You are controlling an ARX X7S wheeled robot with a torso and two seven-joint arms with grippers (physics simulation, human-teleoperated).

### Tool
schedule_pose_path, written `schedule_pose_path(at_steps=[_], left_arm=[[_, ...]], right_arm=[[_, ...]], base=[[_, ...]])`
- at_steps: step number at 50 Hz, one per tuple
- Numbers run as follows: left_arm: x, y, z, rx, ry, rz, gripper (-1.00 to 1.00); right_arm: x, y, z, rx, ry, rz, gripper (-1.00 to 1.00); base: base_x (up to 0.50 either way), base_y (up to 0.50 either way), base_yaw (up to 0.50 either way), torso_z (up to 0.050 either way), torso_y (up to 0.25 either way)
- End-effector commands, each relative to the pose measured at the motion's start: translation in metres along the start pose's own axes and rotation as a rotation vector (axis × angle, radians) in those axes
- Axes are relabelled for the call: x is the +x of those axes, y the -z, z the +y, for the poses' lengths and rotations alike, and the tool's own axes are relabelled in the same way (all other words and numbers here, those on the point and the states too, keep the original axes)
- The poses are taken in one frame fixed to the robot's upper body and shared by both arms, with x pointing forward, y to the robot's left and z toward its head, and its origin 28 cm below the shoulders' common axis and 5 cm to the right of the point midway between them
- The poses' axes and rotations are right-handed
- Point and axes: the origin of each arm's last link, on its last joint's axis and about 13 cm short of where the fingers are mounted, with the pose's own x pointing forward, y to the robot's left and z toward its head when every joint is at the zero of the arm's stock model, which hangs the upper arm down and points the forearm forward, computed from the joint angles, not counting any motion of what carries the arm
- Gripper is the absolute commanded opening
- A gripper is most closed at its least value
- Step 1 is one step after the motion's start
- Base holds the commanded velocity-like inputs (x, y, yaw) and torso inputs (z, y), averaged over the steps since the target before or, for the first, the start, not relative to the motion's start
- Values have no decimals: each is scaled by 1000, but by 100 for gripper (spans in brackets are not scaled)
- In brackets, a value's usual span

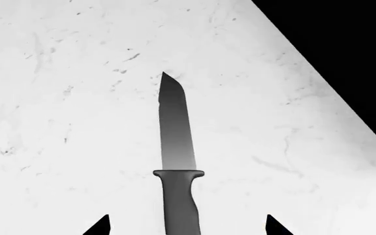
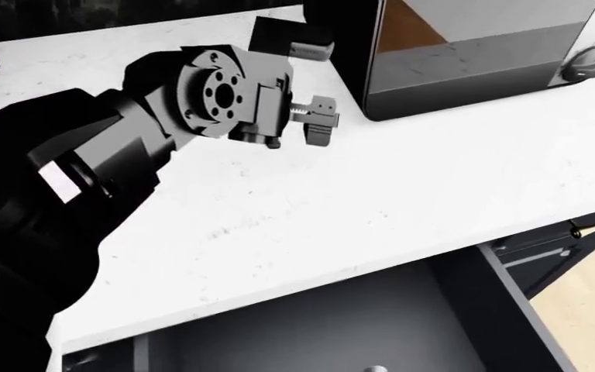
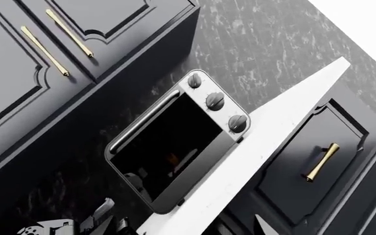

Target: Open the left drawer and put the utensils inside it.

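A short pointed knife (image 1: 176,147), one of the utensils, lies flat on the white marble counter (image 1: 64,122), blade pointing away from my left gripper (image 1: 188,226). That gripper is open, its two dark fingertips (image 1: 100,226) well apart on either side of the knife's handle, not touching it. In the head view the left gripper (image 2: 292,43) hovers over the counter (image 2: 380,194) beside the toaster oven and hides the knife. The left drawer (image 2: 328,325) stands pulled out below the counter edge, showing its grey inside. The spoon is out of view. My right gripper (image 3: 181,227) is open and holds nothing.
A toaster oven (image 2: 483,54) stands at the back right of the counter, close to the left gripper; it also shows in the right wrist view, toaster oven (image 3: 175,147). Black cabinet doors with brass pulls (image 3: 322,161) lie below the counter. The wood floor (image 2: 587,318) shows at right.
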Motion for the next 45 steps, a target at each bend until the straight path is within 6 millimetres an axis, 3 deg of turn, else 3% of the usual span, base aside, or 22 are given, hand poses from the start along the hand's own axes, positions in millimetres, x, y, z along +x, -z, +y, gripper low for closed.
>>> schedule_pose_path(at_steps=[1, 33, 34, 45], left_arm=[[1, 3, -2, 27, -22, 0, 100], [18, 34, -2, 63, -49, 123, 100], [18, 33, -3, 70, -52, 116, -100], [18, 30, 1, 34, -50, 113, -100]], right_arm=[[-1, 0, 0, 3, -1, -5, 100], [-1, 1, -1, 10, 3, -5, 100], [-1, 1, -1, 10, 2, -6, 100], [-1, 0, -1, 7, 3, -7, 100]], base=[[0, 0, 0, 0, -211], [0, 0, 0, 0, -21], [0, 0, 0, 0, -11], [0, 0, 0, 0, -4]])
